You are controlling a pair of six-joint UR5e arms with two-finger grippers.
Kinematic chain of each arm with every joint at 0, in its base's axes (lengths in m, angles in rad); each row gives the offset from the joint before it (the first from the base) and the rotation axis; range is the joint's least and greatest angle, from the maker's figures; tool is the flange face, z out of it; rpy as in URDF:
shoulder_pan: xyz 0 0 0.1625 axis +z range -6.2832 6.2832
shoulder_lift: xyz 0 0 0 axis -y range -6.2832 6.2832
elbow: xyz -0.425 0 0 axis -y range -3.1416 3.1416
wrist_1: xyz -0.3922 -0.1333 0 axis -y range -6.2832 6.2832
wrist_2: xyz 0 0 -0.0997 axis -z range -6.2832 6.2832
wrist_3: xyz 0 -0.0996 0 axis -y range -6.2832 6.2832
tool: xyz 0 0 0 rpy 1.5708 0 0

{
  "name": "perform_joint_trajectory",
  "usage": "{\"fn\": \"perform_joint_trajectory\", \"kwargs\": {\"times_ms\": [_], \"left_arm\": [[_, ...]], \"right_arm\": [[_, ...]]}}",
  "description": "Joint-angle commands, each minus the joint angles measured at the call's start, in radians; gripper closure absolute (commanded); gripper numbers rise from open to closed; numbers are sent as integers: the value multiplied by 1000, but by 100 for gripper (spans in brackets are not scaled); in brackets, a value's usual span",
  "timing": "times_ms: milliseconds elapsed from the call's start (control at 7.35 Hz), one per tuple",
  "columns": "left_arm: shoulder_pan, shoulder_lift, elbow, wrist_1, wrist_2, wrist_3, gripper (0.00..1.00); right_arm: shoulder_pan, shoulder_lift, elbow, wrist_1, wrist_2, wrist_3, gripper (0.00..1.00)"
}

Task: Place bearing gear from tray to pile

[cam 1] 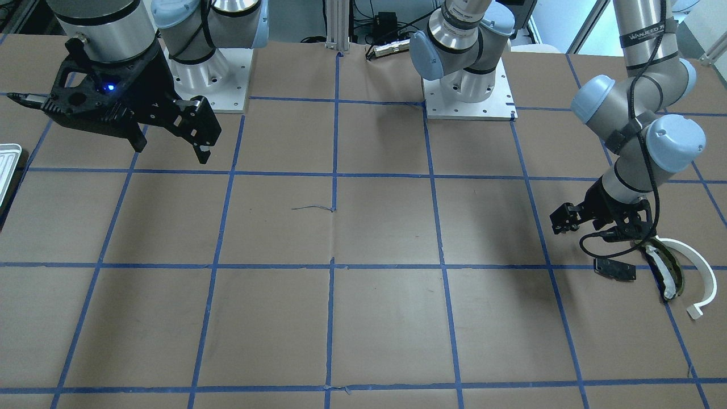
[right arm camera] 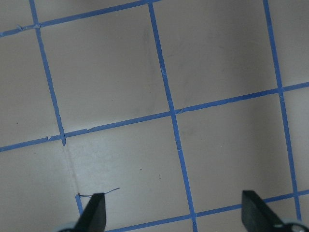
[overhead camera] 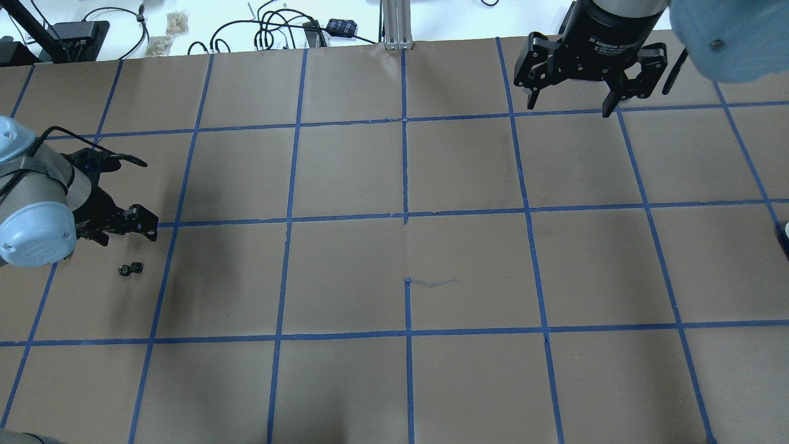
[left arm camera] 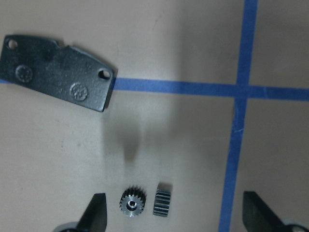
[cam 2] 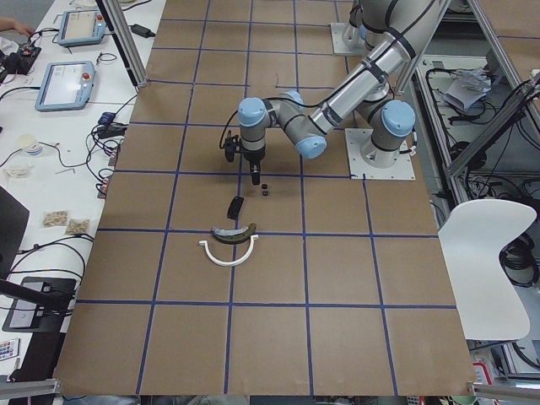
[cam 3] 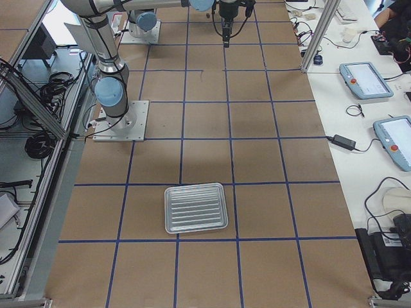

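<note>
- The left gripper [left arm camera: 175,198] hangs over the table [overhead camera: 345,271] with its fingers spread wide, holding nothing.
- The bearing gear [left arm camera: 132,204], a small toothed wheel, lies flat on the brown paper with its bore facing up. It sits between the two fingers, nearer the one on the wrist view's left, and touches neither.
- A second small gear [left arm camera: 163,203] stands on its edge just beside the first, with a thin gap between them.
- The pile is near the gears. The flat black plate [left arm camera: 58,79] lies across a blue tape line, apart from both gears.
- Past the plate, the dark olive curved piece [cam 1: 664,272] lies just inside the curve of the white arc [cam 1: 703,272].
- The tray [cam 3: 196,208] rests flat at the table's other end, well apart from the pile, ribbed side up.
- The right gripper [overhead camera: 570,106] is raised over the far side of the table. Its fingers are wide apart and hold nothing; its wrist view shows only taped paper between them.
</note>
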Motion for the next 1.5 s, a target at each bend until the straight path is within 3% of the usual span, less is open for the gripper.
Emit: {"fn": "perform_joint_trajectory", "kwargs": {"times_ms": [0,272,680,1361], "left_arm": [[-152,41,171,-260,1,-221,0],[-335,63,284,-359,1,-420,0],[-488,146,338,-439,-9,-576,0],[-549,219,397,-514,-29,-599,0]], "right_arm": [[0,0,1,0,0,0,0],[0,2,1,0,1,0,0],[0,0,-1,0,1,0,0],[0,0,-1,1,0,0,0]]}}
